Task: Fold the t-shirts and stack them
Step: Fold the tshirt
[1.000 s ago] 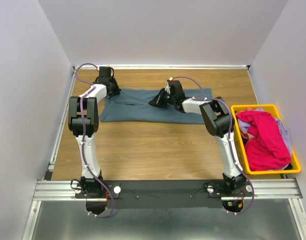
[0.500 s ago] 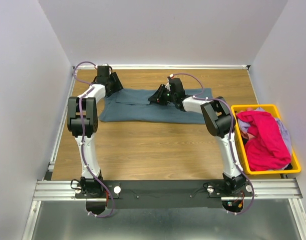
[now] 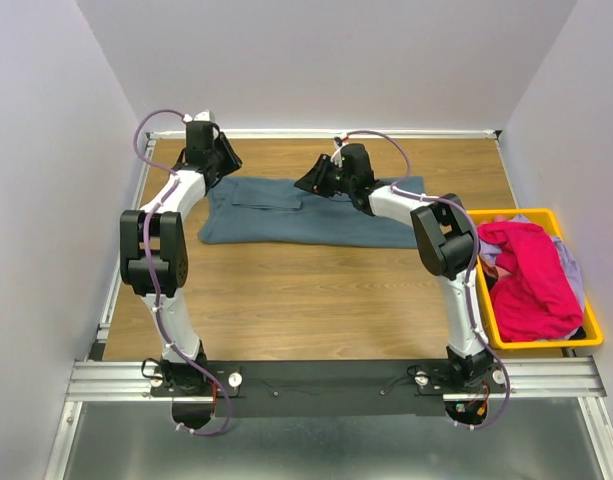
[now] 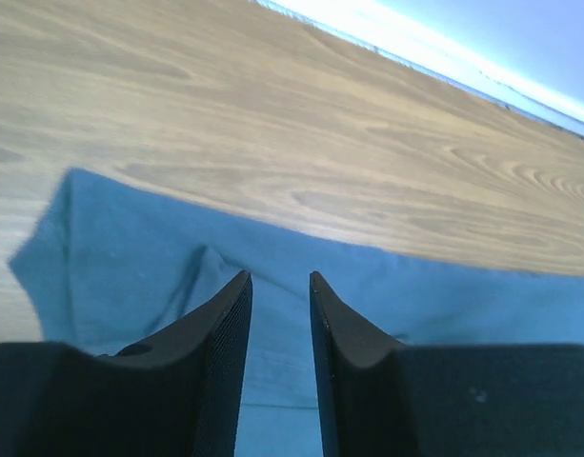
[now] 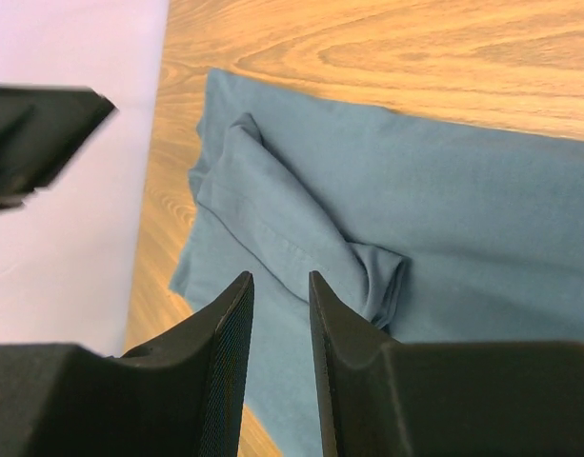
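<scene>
Top external view: the slate blue-grey t-shirt [image 3: 316,215] lies spread flat across the wooden table [image 3: 306,300] in the upper centre of the frame. A sleeve flap [image 5: 272,233] is folded onto its upper-left part. The left gripper [image 3: 220,160] hovers at the shirt's upper-left corner, and the right gripper [image 3: 311,183] hangs over its upper edge near the middle. In both wrist views the fingers stand a little apart with nothing between them, only cloth showing below. At the right edge of the frame the yellow bin [image 3: 478,290] holds the magenta-pink t-shirt [image 3: 531,275], heaped over pale grey-blue ones [image 3: 572,262]. The spread shirt looks light, limp and unbreakable. It would probably sag between two holds and drag and wrinkle on the wood rather than slide cleanly. It is best pinched at an edge or corner by both arms at once, well apart, to keep the fold line straight. Near the flap a shallow pinch may catch only the top layer.
</scene>
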You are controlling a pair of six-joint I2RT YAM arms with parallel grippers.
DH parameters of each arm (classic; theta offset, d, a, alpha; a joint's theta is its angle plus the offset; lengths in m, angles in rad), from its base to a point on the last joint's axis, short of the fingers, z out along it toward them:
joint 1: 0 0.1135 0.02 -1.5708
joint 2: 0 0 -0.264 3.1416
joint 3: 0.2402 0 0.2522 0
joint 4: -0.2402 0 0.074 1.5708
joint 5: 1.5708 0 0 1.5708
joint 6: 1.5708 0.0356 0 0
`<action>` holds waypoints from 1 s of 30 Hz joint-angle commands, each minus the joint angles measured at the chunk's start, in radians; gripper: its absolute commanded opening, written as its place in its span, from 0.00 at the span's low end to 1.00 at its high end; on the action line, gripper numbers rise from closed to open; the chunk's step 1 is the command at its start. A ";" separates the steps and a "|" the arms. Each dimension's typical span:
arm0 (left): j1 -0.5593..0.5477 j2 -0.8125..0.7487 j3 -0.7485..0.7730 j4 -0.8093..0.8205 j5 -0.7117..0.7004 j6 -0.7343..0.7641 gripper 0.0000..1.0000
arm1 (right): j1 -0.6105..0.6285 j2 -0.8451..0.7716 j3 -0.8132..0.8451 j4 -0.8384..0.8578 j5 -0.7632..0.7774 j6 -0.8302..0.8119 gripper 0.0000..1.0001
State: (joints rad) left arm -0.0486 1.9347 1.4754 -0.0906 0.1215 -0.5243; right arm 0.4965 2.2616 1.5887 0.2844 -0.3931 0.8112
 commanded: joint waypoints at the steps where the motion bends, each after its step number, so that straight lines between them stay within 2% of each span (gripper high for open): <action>1: -0.013 -0.043 -0.113 -0.014 0.032 -0.031 0.38 | 0.005 -0.031 -0.005 -0.002 0.006 -0.067 0.37; 2: -0.014 -0.063 -0.139 -0.017 0.024 -0.048 0.38 | 0.005 -0.046 -0.018 -0.052 0.026 -0.099 0.37; 4: -0.016 -0.140 -0.196 -0.021 -0.026 -0.062 0.49 | 0.005 -0.097 -0.045 -0.112 0.077 -0.170 0.37; 6: -0.017 -0.230 -0.286 -0.026 -0.078 -0.069 0.55 | 0.004 -0.163 -0.093 -0.202 0.152 -0.274 0.38; 8: -0.017 -0.288 -0.366 -0.031 -0.114 -0.065 0.56 | 0.002 -0.212 -0.154 -0.253 0.238 -0.366 0.40; 9: -0.017 -0.334 -0.388 -0.037 -0.178 -0.053 0.57 | 0.002 -0.240 -0.179 -0.281 0.293 -0.394 0.41; 10: -0.016 -0.351 -0.408 -0.037 -0.198 -0.048 0.57 | 0.004 -0.266 -0.202 -0.318 0.293 -0.417 0.41; 13: -0.016 -0.382 -0.470 -0.038 -0.250 -0.031 0.57 | -0.004 -0.358 -0.314 -0.375 0.426 -0.469 0.42; 19: -0.014 -0.321 -0.494 -0.021 -0.258 -0.059 0.56 | -0.049 -0.487 -0.507 -0.429 0.530 -0.455 0.42; 30: -0.014 -0.152 -0.440 -0.037 -0.224 -0.071 0.56 | -0.075 -0.499 -0.627 -0.530 0.525 -0.471 0.42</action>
State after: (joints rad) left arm -0.0650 1.7432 1.0050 -0.1291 -0.0864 -0.5812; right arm 0.4213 1.7760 1.0084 -0.1547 0.1123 0.3561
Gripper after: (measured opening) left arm 0.564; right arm 0.421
